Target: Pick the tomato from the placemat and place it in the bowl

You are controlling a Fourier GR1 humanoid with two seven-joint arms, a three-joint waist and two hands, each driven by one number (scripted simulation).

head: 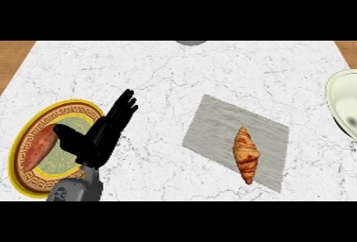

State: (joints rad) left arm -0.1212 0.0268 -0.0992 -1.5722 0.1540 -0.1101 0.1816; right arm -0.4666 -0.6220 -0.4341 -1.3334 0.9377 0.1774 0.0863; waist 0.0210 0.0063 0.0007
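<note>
Golden-brown croissant [245, 154], grey placemat [216, 124], yellow-rimmed patterned plate [21, 182], white-veined marble counter [174, 71].

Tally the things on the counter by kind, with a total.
Croissant: 1, on the placemat
Placemat: 1, grey
Plate: 1, gold-rimmed, holding a reddish food item
Bowl: 1, pale, at the right edge
Total: 5
No tomato shows. The left hand rests open beside the plate.

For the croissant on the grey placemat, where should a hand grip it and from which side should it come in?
Grip the croissant across its thick middle, coming straight down from above. It lies flat on the placemat with its long axis running near to far, tapering to points at both ends, so fingers and thumb probably fit best on its left and right flanks. Only the left hand shows, open, beside the plate.
</note>
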